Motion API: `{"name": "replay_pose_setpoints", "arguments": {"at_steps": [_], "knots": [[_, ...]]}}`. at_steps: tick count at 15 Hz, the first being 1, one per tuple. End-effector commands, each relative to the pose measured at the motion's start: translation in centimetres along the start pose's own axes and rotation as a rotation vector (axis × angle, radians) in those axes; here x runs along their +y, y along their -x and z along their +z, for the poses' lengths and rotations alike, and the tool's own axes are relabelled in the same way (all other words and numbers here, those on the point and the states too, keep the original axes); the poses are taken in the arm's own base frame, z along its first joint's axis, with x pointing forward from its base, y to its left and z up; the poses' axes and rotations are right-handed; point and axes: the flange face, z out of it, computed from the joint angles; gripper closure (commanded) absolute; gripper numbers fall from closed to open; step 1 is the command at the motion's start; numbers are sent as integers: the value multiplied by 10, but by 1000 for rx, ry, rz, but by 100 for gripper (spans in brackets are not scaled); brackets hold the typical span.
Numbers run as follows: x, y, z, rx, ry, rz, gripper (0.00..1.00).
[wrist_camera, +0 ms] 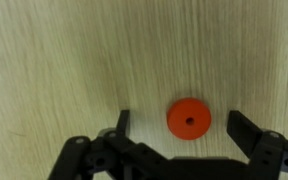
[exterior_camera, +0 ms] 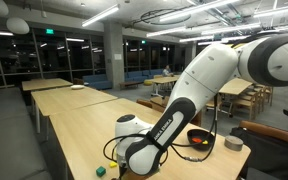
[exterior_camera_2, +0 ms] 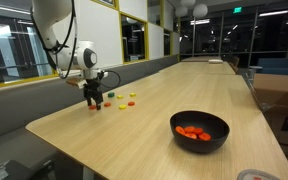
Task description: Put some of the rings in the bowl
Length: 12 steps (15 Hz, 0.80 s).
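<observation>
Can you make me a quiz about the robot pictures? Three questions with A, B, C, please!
1. What colour is the bowl? A white, B black, C blue.
2. Where is the ring in the wrist view? A in the bowl, B on a chair, C on the table between the claw's fingers.
3. The claw is: A open, B shut, C holding a spoon.
Answers: 1 B, its rim and wall look black. 2 C, it lies on bare wood, a finger on either side. 3 A, the fingers stand wide apart.
</observation>
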Motion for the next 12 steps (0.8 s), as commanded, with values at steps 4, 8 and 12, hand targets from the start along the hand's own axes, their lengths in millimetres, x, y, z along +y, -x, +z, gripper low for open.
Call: {"name": "replay_pose_setpoints", "arguments": {"at_steps": [4, 8, 12], "knots": [[2, 1, -11, 44, -9, 6, 0], [5, 1, -9, 39, -2, 8, 25], [9, 0, -14, 44, -1, 10, 51]]}}
